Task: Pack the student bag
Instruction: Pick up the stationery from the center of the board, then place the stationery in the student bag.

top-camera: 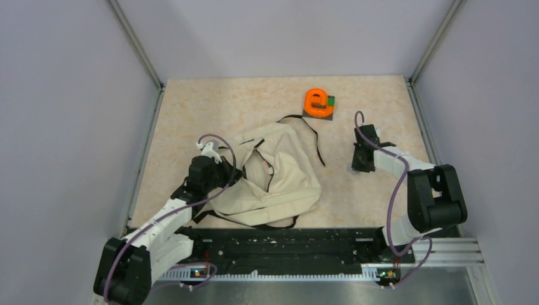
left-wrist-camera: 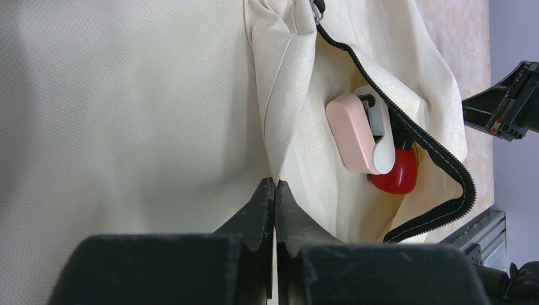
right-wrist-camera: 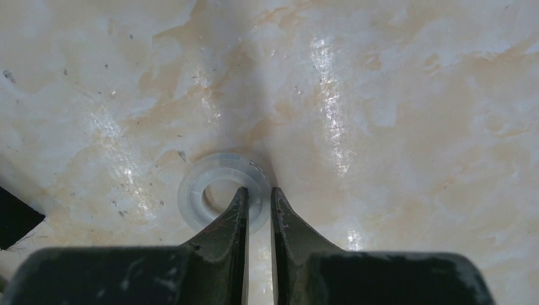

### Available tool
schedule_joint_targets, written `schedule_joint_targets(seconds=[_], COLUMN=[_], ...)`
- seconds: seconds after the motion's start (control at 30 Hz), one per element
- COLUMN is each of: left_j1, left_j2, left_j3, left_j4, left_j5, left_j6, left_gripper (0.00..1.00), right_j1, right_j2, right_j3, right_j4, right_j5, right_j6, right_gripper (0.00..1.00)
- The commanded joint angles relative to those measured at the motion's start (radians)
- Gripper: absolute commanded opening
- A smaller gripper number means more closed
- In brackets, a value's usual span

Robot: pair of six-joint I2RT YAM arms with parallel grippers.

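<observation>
**Left claw pins the bag's fabric while the right takes a ring off the desk**

The student bag [top-camera: 279, 184] lies slumped on the desk [top-camera: 210, 108], close to the near edge and a little left of the middle, with one black strap trailing on the far side and others along the near side. The left claw [left-wrist-camera: 274, 184] is clenched on a fold of the cream fabric on the bag's left side. Judging by that hold, it is there to keep the soft cloth from sliding and to keep the mouth lifted, since the bag has no stiffness of its own. Along the black zipper [left-wrist-camera: 438, 152] the opening gapes, and a pink-and-white item [left-wrist-camera: 359, 133] and a red one [left-wrist-camera: 397, 175] sit just inside, touching each other.

Toward the right edge of the desk, well apart from the bag, the right claw [right-wrist-camera: 257, 190] points down at a translucent ring [right-wrist-camera: 191, 197] lying flat. One finger sits in the hole and the other outside, so the jaws are pinched on the ring's wall. That grip suits a low, flat thing that offers no sides to seize. The ring looks like the next item for the bag.

An orange object [top-camera: 318, 100] rests near the far edge, right of the middle, untouched.
</observation>
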Motion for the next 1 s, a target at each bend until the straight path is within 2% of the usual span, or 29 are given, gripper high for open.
schedule_joint_targets(seconds=[0.0,0.07,0.27,0.4,0.53,0.73,0.97], left_j1=[0.009,0.009,0.009,0.009,0.009,0.01,0.011], left_j2=[0.003,0.004,0.012,0.011,-0.001,-0.017,-0.036], left_j3=[0.037,0.038,0.036,0.036,0.033,0.03,0.024], left_j4=[0.038,0.041,0.062,0.069,0.066,0.061,0.06], left_j5=[-0.021,-0.018,-0.005,0.005,0.002,-0.003,-0.013], left_j6=[0.03,0.029,0.022,0.018,0.02,0.016,0.008], left_gripper=[0.0,0.0,0.0,0.0,0.0,0.0,0.0], right_j1=[-0.001,0.0,0.072,0.192,0.378,0.635,0.859], right_j2=[-0.037,-0.073,-0.227,-0.275,-0.283,-0.171,0.119], right_j3=[0.029,0.038,0.074,0.147,0.245,0.418,0.67], right_j4=[-0.046,-0.069,-0.125,-0.174,-0.178,-0.111,-0.097], right_j5=[0.008,0.008,0.003,0.011,0.043,0.01,0.032], right_j6=[-0.029,-0.041,-0.078,-0.063,-0.033,-0.025,-0.081], right_gripper=[0.04,0.0,0.0,0.0,0.0,0.0,0.0])
